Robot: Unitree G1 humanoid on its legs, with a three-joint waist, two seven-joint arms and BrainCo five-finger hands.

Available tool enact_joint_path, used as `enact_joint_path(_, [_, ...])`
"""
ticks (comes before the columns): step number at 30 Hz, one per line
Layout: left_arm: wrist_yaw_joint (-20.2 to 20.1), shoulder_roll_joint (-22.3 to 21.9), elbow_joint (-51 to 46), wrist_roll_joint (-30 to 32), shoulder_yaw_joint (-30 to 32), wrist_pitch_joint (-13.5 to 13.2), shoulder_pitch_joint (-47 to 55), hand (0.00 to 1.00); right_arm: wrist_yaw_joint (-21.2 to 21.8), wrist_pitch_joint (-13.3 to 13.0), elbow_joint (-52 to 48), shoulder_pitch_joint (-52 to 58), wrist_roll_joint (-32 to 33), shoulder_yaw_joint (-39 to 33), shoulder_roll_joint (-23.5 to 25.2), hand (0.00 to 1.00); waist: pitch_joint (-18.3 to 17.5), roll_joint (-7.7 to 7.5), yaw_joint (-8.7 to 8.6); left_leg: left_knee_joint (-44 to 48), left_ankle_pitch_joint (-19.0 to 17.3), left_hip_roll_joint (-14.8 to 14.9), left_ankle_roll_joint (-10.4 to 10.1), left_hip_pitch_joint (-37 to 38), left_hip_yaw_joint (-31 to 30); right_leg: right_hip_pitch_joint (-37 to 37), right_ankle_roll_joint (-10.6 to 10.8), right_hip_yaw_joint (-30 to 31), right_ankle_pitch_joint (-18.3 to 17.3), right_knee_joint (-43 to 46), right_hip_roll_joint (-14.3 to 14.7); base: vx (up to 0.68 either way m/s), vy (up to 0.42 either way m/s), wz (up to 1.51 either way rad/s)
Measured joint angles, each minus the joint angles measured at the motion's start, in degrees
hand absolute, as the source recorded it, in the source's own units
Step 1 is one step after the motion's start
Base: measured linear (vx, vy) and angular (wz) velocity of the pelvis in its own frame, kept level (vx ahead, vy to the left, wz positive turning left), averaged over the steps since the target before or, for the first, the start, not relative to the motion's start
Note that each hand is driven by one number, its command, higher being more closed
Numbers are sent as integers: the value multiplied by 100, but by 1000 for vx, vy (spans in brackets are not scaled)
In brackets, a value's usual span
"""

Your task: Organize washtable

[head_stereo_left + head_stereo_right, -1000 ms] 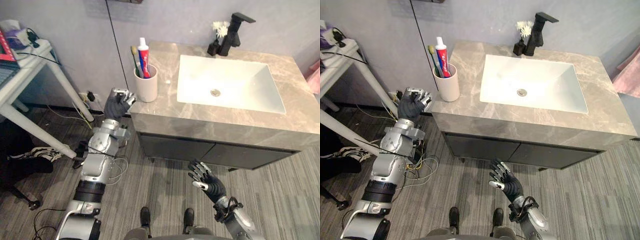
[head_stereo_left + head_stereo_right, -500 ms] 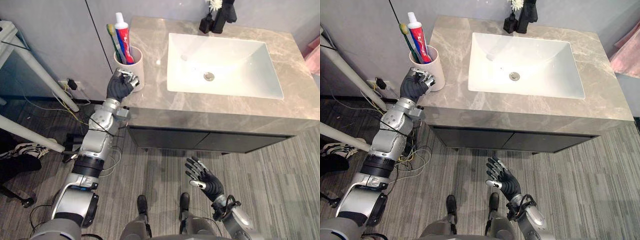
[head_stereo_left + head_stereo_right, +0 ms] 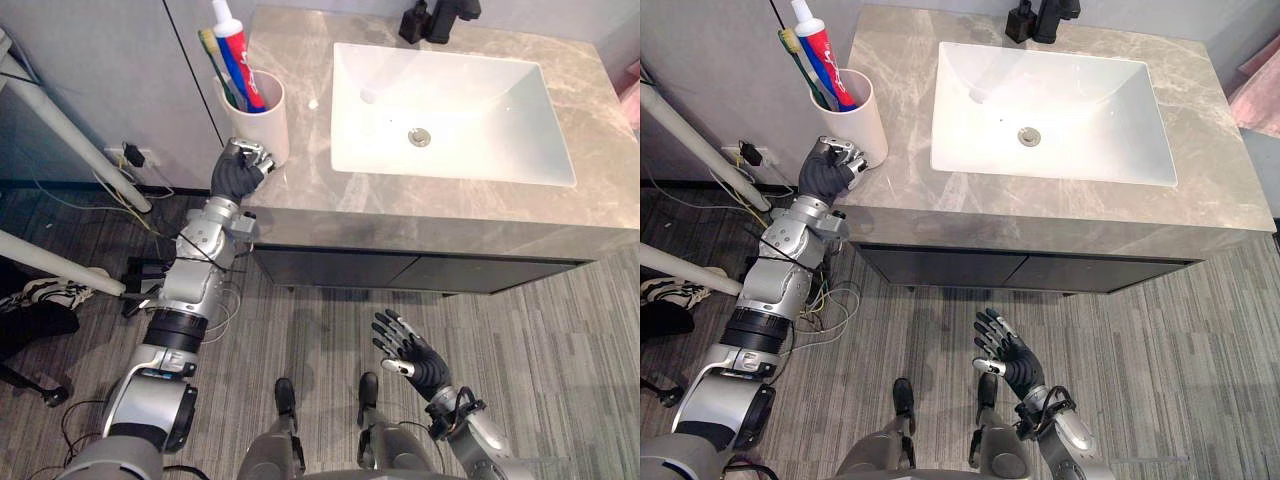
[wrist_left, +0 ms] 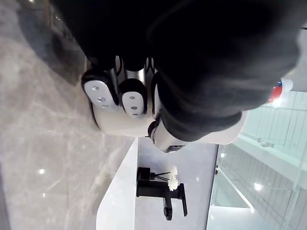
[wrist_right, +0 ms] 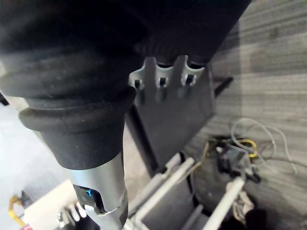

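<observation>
left hand (image 3: 238, 172) closed beside white cup (image 3: 262, 112) at countertop (image 3: 300, 205) edge; right hand (image 3: 410, 352) spread wide, low above floor (image 3: 560, 330).

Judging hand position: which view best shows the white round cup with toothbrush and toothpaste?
Right eye view: the whole white round cup shows, left hand by its base. Left eye view likewise; left wrist view, part of its wall past fingers.

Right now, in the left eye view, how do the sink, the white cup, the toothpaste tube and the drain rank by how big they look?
1. sink, by far
2. white cup
3. toothpaste tube, counting only the part above the cup
4. drain, smallest
</observation>
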Motion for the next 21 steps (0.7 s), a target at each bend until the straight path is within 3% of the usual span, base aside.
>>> enact_joint_path(9, [14,-4,88,-172,404,0,41,100,0,0,3,26,0,1,-4,0,10,-17,0,-2,0,0,0,0,-12,4,0,-10,0,3,-1,3,1,0])
enact_joint_path(21, [123,154,160,-172,288,-1,-258,100,8,-2,4,59,-2,64,-6,0,28,-49,-7,-3,1,-1,-1,-1,-33,7,0,-17,0,9,-2,0,0,0])
